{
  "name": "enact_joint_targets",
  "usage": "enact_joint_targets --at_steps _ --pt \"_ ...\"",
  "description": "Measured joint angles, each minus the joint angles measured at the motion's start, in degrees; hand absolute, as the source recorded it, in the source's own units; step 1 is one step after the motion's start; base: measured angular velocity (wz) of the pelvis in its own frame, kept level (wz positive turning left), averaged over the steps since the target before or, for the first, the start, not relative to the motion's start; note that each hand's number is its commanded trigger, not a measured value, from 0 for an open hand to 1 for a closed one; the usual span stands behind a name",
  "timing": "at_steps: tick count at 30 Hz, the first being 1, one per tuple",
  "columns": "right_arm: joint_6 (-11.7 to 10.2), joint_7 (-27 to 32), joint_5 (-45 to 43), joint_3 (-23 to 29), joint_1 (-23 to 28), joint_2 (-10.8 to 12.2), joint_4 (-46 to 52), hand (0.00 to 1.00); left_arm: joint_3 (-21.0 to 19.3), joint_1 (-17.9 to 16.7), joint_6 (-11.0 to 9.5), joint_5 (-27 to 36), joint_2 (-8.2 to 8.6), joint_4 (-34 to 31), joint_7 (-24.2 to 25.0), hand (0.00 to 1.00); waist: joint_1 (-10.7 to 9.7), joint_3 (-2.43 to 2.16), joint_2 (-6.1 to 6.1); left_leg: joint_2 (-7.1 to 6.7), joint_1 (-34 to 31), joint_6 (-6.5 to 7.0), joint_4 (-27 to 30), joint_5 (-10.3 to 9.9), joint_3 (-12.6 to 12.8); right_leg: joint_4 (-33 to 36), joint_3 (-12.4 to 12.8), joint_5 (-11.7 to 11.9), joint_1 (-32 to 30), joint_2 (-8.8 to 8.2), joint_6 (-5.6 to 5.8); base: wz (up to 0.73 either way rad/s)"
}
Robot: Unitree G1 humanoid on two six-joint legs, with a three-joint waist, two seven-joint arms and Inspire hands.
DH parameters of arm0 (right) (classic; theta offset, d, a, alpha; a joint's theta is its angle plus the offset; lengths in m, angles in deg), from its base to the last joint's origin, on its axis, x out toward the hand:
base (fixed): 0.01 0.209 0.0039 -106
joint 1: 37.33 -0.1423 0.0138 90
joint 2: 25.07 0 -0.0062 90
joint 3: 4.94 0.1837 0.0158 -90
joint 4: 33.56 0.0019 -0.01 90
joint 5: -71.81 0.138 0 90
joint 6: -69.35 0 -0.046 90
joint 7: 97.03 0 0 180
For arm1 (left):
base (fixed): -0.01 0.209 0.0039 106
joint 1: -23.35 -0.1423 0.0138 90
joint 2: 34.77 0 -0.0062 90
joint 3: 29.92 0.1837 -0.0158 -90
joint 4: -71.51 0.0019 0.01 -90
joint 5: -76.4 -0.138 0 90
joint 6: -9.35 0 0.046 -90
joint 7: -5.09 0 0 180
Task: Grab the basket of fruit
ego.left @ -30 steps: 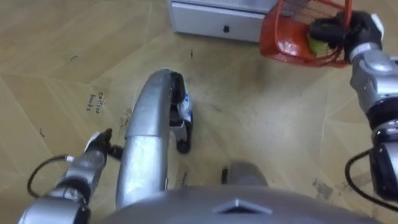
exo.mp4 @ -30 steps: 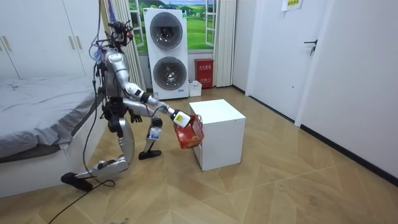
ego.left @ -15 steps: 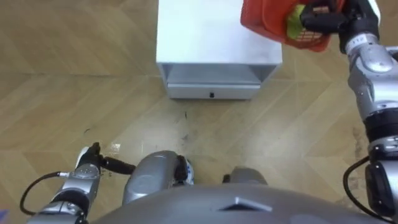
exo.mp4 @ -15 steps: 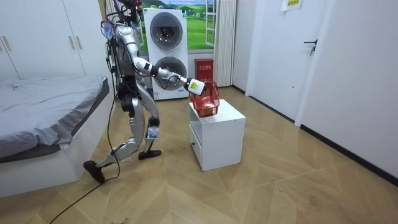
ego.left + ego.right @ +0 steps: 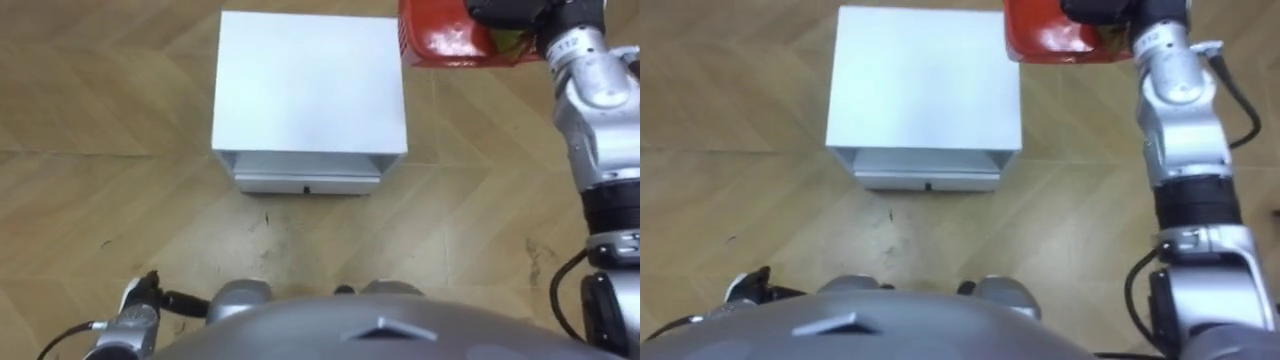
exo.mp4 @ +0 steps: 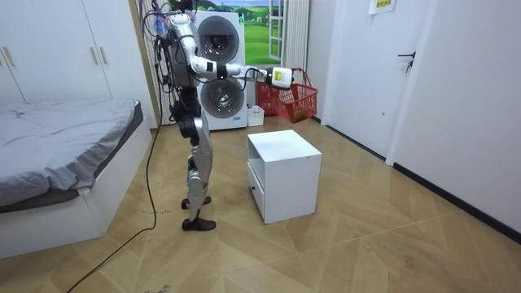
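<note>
Red fruit basket (image 5: 442, 42) held in air past the white cabinet's (image 5: 310, 80) far right corner, right hand (image 5: 505, 12) fingers curled round its handle. Left hand (image 5: 140, 300) hangs by the left leg, state unclear.

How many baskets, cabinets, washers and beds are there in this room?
basket: 1
cabinet: 1
washer: 2
bed: 1
Total: 5
</note>
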Motion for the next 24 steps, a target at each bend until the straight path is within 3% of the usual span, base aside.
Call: enact_joint_targets --at_steps 7,9,11,12,13,14,15,16,17,18,19,21,22,23,24 --pt "0.0 -0.9 -0.1 -2.8 0.0 1.6 0.0 1.00 -0.1 -0.1 0.0 -0.1 -0.49 0.0 1.1 0.00 0.1 0.45 -0.57 0.01 0.6 -0.02 0.5 0.0 -1.4 -2.6 -0.6 0.1 2.6 0.42 -0.11 0.06" --pt "0.0 -1.3 -0.5 -4.0 0.0 1.7 0.0 1.00 -0.3 -0.1 0.0 -0.4 -0.59 0.0 1.3 0.00 0.4 0.63 -0.88 -0.12 -0.2 -0.02 2.4 0.0 -1.3 -3.5 0.6 0.3 3.6 0.23 -0.10 0.10" --pt "0.0 -2.1 -0.5 -4.4 0.1 1.9 0.0 1.00 -1.2 0.0 -0.1 -1.1 -0.50 0.1 1.6 0.00 0.1 0.89 -1.28 -1.07 -2.5 -0.30 3.4 -0.4 -2.2 -3.9 3.6 0.4 4.2 -0.43 -0.10 0.42" --pt "0.0 -2.1 -0.5 -4.0 0.3 1.5 -0.1 1.00 -1.0 0.4 -0.1 -2.0 -0.24 -0.2 1.9 0.00 -0.4 0.93 -1.01 -1.45 -4.5 0.86 -0.9 1.8 -2.8 -3.8 5.4 0.2 3.9 -0.54 0.24 0.51" --pt "0.5 -2.6 -0.4 -4.0 0.7 1.9 -0.4 1.00 -1.0 0.3 0.0 -2.3 -0.21 -0.4 2.1 0.00 0.7 0.43 -1.67 -1.79 -3.8 0.81 -1.1 3.2 -2.1 -3.5 4.7 0.0 3.1 -1.03 1.26 0.35" --pt "0.6 -3.1 -0.6 -4.0 0.9 2.0 -0.5 1.00 -1.0 0.2 0.1 -2.4 -0.08 -0.3 2.1 0.00 1.5 0.46 -1.62 -1.75 -3.5 0.86 -1.0 3.3 -2.3 -3.3 3.3 -0.1 2.9 -1.11 1.84 -0.16" --pt "0.6 -3.8 -1.2 -3.9 1.2 2.2 -0.4 1.00 -1.1 -0.3 0.2 -2.5 0.10 -0.2 2.3 0.00 3.1 0.86 -0.89 -1.63 -2.6 0.88 -1.0 3.3 -5.8 -3.4 0.8 -0.8 2.5 -0.39 2.07 -0.41" --pt "0.6 -4.3 -2.0 -3.9 0.9 2.8 -0.1 1.00 -1.6 -0.5 0.2 -4.0 0.17 -0.2 2.5 0.00 4.1 0.86 -0.28 -0.75 -2.4 0.82 -1.1 3.2 -10.4 -6.4 -0.3 0.5 0.3 1.12 0.53 -0.51" --pt "0.5 -4.4 -2.5 -4.0 0.7 3.1 0.3 1.00 -2.3 -0.9 0.2 -4.8 0.20 -0.1 2.8 0.00 4.3 0.77 -0.41 -0.39 -2.4 0.62 -0.9 3.1 -11.1 -8.5 -0.9 2.5 -1.2 1.77 -0.21 -0.38" --pt "0.4 -4.2 -3.4 -3.9 0.8 3.3 0.5 1.00 -2.8 -2.2 0.6 -6.5 0.60 0.5 3.4 0.00 4.4 0.65 0.64 0.52 -2.1 -0.90 -0.2 1.7 -10.9 -7.6 -4.1 7.8 -1.8 1.77 -1.78 -0.05" --pt "0.4 -3.8 -4.2 -3.9 0.8 3.5 -0.9 1.00 -2.7 -2.5 1.2 -6.9 0.80 1.4 4.3 0.00 3.4 0.71 1.40 0.98 -2.0 -1.57 1.0 0.9 -8.9 -7.1 -4.1 7.9 -0.4 1.99 -1.84 0.13" --pt "0.4 -3.4 -4.2 -3.9 0.8 3.8 -3.5 1.00 -2.4 -2.6 2.0 -6.9 0.91 1.3 6.1 0.00 2.8 0.60 1.72 0.91 -2.1 -1.23 -1.2 1.6 -6.0 -6.5 -2.8 7.6 1.0 1.65 -1.48 0.23" --pt "0.6 -3.8 -4.1 -3.9 0.7 4.0 -4.1 1.00 -2.4 -2.5 2.2 -6.9 0.77 0.6 6.4 0.00 3.4 0.63 1.30 0.81 -2.2 -0.13 -2.4 3.8 -4.7 -5.6 -2.7 6.5 0.8 1.36 -0.56 0.04" --pt "0.6 -4.3 -4.2 -3.9 0.7 4.3 -4.3 1.00 -2.5 -2.4 2.2 -6.9 0.75 0.5 6.4 0.00 3.9 0.53 1.02 0.57 -1.9 -0.04 -2.3 3.9 -4.5 -5.0 -2.9 5.9 0.5 1.12 -0.53 -0.07" --pt "0.6 -5.5 -4.3 -3.9 0.6 4.6 -4.5 1.00 -2.4 -1.8 2.6 -7.7 0.96 0.6 6.7 0.00 4.2 0.73 0.61 -0.04 -1.8 0.01 -1.8 3.9 -4.5 -4.0 -3.0 5.2 0.3 0.48 -0.23 -0.06"
